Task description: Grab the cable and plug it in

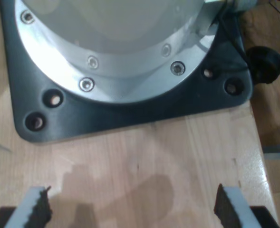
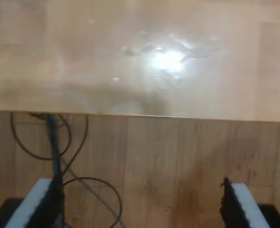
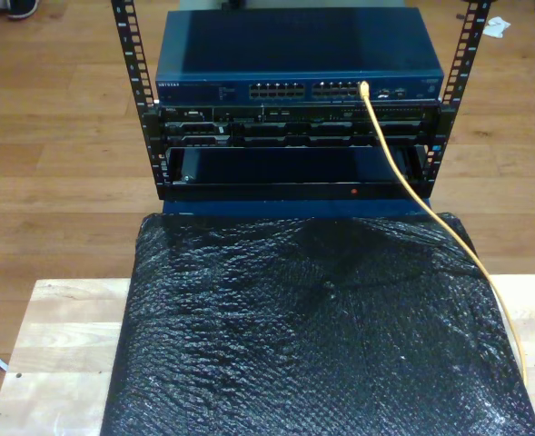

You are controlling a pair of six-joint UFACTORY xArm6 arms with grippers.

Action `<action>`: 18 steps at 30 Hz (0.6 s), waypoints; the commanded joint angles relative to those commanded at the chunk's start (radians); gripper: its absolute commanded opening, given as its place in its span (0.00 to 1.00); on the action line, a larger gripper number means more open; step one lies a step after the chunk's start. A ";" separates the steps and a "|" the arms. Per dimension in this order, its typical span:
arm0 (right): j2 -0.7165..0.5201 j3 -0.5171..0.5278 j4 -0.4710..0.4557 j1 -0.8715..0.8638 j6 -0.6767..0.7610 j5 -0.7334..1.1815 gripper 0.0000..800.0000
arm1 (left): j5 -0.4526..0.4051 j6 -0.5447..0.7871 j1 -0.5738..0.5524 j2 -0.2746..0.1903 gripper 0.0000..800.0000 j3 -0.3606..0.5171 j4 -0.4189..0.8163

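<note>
My first pincer [image 1: 132, 204] hangs with its two black-padded jaws spread wide and nothing between them, above a pale wooden table [image 1: 144, 156], facing a round silver arm base [image 1: 116, 47] bolted to a dark grey mounting plate [image 1: 130, 111]. My second pincer [image 2: 140, 204] is likewise wide open and empty, poised over the edge of a light wooden table surface [image 2: 140, 61], with brown plank flooring [image 2: 178, 161] and thin black looping wires [image 2: 82, 185] below. In the exterior view, the long thin yellow network cable [image 3: 412, 195] has its tip seated in a port at about 1 o'clock in the picture, on the front of a dark blue network switch [image 3: 294, 54] atop a black open-frame rack [image 3: 140, 100]. From there the cable slopes down towards 4 o'clock, crossing the edge of a crinkled black plastic sheet [image 3: 312, 336] that covers the table.
</note>
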 joint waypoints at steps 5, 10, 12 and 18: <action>-0.057 0.078 -0.003 -0.095 -0.112 -0.002 0.99 | 0.000 0.000 0.000 0.000 1.00 0.000 0.000; -0.098 0.167 -0.003 -0.173 -0.181 -0.009 0.99 | 0.000 0.000 -0.002 0.000 1.00 0.000 0.000; -0.110 0.195 -0.005 -0.195 -0.201 -0.011 0.99 | 0.000 0.000 0.000 0.000 1.00 0.000 0.000; -0.110 0.256 -0.003 -0.236 -0.250 -0.012 0.99 | 0.000 0.000 0.000 0.000 1.00 0.000 0.000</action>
